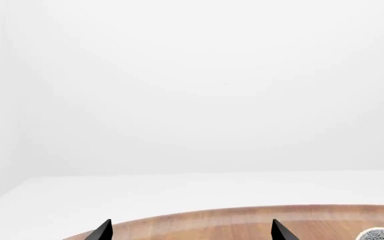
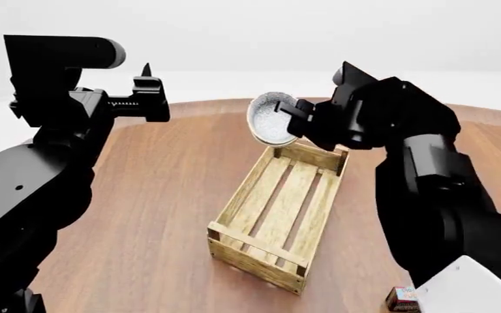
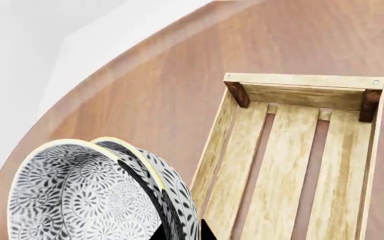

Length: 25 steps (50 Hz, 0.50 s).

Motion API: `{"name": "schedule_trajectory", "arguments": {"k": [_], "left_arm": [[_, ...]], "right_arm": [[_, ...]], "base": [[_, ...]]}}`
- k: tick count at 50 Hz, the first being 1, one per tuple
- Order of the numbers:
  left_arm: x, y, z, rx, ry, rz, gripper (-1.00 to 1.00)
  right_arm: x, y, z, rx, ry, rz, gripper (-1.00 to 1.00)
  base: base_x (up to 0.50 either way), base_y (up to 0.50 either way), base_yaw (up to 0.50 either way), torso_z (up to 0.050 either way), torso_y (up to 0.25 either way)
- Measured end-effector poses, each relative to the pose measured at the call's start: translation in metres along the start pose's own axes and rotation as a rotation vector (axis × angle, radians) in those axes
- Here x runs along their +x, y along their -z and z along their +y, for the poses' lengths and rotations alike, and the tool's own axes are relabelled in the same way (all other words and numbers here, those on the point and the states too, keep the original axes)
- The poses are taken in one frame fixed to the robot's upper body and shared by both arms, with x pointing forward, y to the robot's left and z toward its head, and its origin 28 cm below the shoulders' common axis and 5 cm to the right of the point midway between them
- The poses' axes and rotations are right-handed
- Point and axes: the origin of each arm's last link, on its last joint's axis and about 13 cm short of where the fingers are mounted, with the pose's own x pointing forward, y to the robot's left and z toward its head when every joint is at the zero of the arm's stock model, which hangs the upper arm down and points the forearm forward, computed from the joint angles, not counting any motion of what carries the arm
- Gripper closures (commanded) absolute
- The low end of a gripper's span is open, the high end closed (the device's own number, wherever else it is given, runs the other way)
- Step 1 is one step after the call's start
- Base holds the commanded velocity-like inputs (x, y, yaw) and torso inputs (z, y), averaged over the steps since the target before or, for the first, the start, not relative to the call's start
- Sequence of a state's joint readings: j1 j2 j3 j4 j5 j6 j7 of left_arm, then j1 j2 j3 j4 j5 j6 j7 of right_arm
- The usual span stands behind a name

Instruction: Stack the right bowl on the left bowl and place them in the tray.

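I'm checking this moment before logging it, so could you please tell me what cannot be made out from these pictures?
- Right tool's grip on the stacked bowls: right wrist view, cut off by the frame edge; head view, hidden by the arm.
- Left tool: left wrist view, only two fingertips show.
- Small box: head view, partly hidden by the robot's white body and the frame edge.
- Tray: near end cut off in the right wrist view.

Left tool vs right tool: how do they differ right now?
The left tool is open and holds nothing; the right tool is shut on the two stacked bowls, gripping their rims. The left tool hovers over bare table, off to the side of the tray; the right tool holds its bowls tilted above the tray's far end. Both are black and raised off the table.
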<state>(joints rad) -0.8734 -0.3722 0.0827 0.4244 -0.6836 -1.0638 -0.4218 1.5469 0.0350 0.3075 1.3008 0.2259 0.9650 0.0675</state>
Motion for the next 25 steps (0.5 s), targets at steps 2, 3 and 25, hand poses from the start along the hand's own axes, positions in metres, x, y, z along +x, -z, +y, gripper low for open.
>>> {"name": "schedule_trajectory", "arguments": {"k": [2, 3, 25], "left_arm": [[0.0, 0.0, 0.0, -0.001, 0.002, -0.002, -1.0], [0.0, 0.0, 0.0, -0.002, 0.003, -0.003, -1.0], [-0.003, -0.001, 0.0, 0.005, 0.032, -0.031, -1.0]], "right_arm": [[0.002, 0.002, -0.002, 0.005, 0.014, 0.006, 1.0], [0.002, 0.003, -0.004, 0.007, 0.02, 0.008, 1.0], [0.011, 0.012, -0.019, 0.087, 0.096, 0.005, 1.0]], "base": [[0.0, 0.0, 0.0, 0.0, 0.0], [0.0, 0.0, 0.0, 0.0, 0.0], [0.0, 0.0, 0.0, 0.0, -0.079]]}}
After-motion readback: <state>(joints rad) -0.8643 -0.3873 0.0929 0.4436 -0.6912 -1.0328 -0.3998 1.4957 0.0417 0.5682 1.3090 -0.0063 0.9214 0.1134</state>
